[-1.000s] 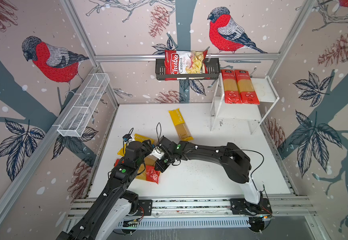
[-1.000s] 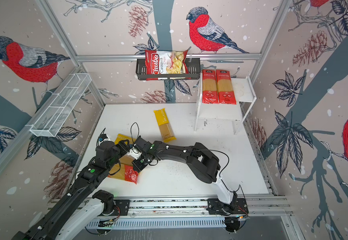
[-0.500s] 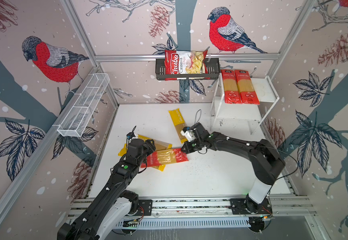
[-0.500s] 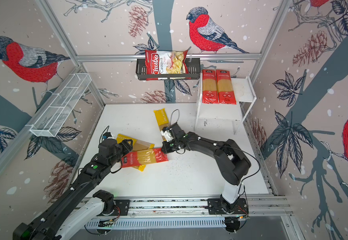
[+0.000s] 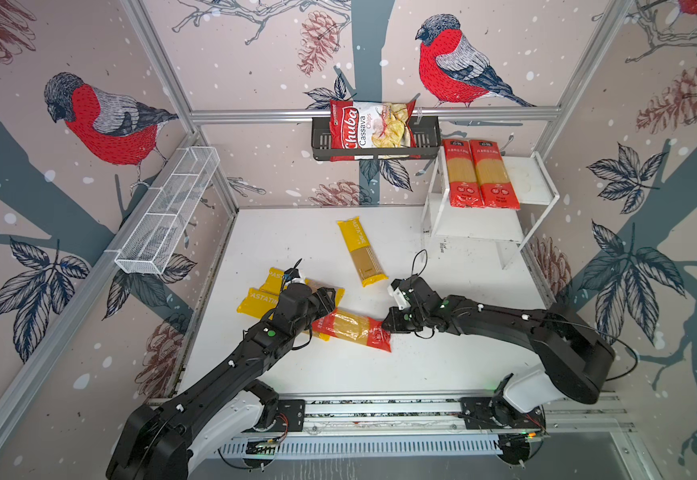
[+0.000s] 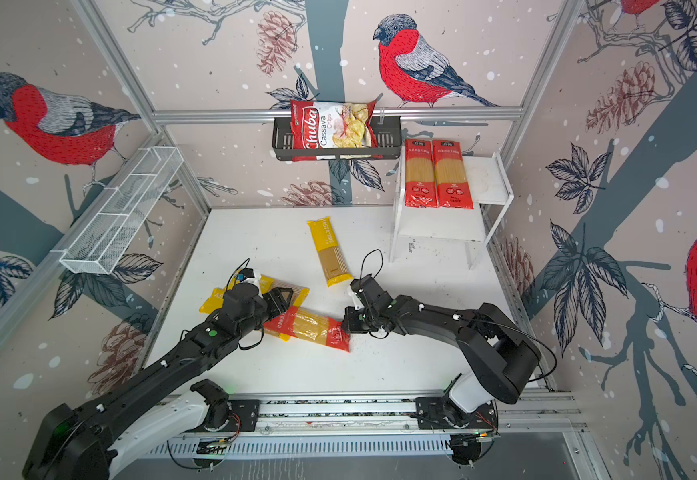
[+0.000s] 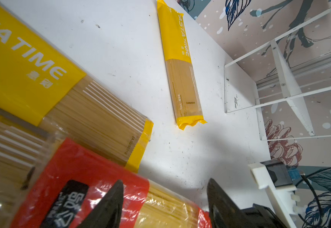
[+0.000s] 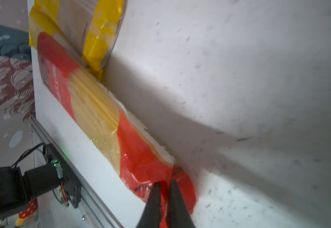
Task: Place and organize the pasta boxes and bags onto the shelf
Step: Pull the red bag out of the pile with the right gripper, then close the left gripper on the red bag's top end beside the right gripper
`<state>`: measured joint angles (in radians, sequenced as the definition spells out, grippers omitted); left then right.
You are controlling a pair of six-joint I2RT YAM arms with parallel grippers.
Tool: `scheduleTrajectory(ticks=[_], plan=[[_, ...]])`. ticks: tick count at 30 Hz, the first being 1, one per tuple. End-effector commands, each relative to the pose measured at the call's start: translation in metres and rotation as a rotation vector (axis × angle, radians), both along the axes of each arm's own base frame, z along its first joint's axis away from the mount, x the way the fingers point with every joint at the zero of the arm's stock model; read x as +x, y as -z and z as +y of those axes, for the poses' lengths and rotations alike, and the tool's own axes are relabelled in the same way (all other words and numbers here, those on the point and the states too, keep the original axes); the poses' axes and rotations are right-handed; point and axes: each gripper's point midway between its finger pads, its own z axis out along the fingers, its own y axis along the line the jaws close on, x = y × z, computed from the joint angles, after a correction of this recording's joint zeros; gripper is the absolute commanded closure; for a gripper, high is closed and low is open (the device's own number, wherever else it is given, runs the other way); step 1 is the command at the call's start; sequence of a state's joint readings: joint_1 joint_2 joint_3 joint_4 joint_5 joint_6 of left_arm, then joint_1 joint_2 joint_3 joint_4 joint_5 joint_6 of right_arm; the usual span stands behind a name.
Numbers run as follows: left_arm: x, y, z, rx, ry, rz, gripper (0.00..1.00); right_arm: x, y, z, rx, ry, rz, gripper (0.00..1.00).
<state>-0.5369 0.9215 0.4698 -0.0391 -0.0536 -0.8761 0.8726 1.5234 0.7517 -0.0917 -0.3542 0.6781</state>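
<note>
Right gripper [image 5: 386,325] has dragged red-ended pack [image 5: 351,330] toward lower centre, partly clear of yellow packs [image 5: 255,298]; jaws slightly apart, hold unclear; shelf [image 5: 532,183] next.

I count three red-ended spaghetti packs [image 5: 463,174], three yellow PASTATIME packs [image 5: 362,253], one Chuba chips bag [image 5: 369,131], one shelf [image 5: 534,183].

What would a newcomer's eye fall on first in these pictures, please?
Probably the red-ended pasta pack lying slantwise at the front middle of the table, one end pinched by the right gripper while the left gripper hangs open over the other end. Next, two matching red-ended packs lying side by side on the top board of the shelf, back right.
</note>
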Motion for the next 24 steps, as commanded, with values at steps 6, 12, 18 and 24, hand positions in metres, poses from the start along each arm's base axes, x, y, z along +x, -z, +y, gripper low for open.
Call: scheduleTrajectory(ticks=[6,12,18,24], plan=[[-0.017,-0.002,-0.008,0.047,0.021,-0.001,0.34,0.007,-0.024,0.01,-0.043,-0.203,-0.173,0.51],[-0.053,0.023,-0.028,0.047,0.084,0.079,0.35,0.032,-0.017,0.046,-0.104,-0.339,-0.267,0.43],[-0.085,0.052,-0.029,0.021,0.086,0.165,0.36,0.051,-0.013,0.091,-0.049,-0.427,-0.264,0.4],[-0.1,0.072,-0.036,-0.08,0.103,0.199,0.4,0.044,0.002,0.113,0.021,-0.497,-0.175,0.4]])
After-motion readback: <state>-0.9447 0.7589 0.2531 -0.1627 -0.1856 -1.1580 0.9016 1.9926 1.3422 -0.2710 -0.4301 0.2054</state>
